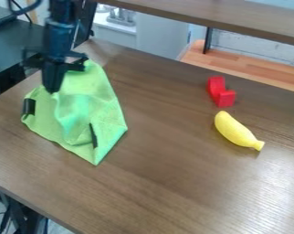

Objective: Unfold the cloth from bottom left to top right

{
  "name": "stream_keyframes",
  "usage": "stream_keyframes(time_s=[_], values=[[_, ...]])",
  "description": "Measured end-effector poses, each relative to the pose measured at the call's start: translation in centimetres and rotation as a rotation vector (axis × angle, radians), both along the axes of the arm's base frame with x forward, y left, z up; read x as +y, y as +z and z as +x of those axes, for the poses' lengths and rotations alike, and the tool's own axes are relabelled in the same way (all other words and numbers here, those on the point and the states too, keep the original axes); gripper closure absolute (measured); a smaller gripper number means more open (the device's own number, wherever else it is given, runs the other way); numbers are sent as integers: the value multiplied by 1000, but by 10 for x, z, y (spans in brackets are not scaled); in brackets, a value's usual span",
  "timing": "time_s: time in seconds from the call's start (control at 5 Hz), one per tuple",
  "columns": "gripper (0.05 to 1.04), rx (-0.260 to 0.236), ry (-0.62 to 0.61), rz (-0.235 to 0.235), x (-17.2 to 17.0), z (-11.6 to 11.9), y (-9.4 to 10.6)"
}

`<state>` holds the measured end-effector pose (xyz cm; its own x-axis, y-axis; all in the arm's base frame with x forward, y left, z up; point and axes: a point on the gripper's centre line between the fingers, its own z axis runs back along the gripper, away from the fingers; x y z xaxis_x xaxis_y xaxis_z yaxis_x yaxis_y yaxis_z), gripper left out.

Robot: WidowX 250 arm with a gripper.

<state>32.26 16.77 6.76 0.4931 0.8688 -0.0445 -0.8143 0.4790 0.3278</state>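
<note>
- Presently, green cloth (pixel 107 112) lies below pincer (pixel 52 88), long axis and pointed corner toward camera.
- Pincer's opening and hold: I cannot tell.
- Brown table (pixel 174 178) beneath it, pale wall (pixel 259 51) beyond.

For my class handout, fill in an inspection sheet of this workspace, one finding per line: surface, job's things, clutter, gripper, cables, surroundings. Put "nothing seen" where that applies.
Surface: brown wood-grain tabletop, with glare toward the lower right.
Job's things: green cloth, rumpled, on the left part of the tabletop, with two dark strips on it.
Clutter: red block and yellow toy banana, near each other on the right.
Gripper: gripper over the upper left part of the cloth; whether it grips it, cannot tell.
Cables: black cable curving at the upper left, beside the arm.
Surroundings: brown ledge along the top; lighter wooden surface behind the tabletop.
</note>
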Motion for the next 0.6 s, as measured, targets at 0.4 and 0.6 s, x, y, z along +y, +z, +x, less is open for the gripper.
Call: stream_keyframes(time_s=[0.4,0.6], values=[[1033,113,29,11,-32,28,-4],[1033,81,-7,-1,-54,41,0]])
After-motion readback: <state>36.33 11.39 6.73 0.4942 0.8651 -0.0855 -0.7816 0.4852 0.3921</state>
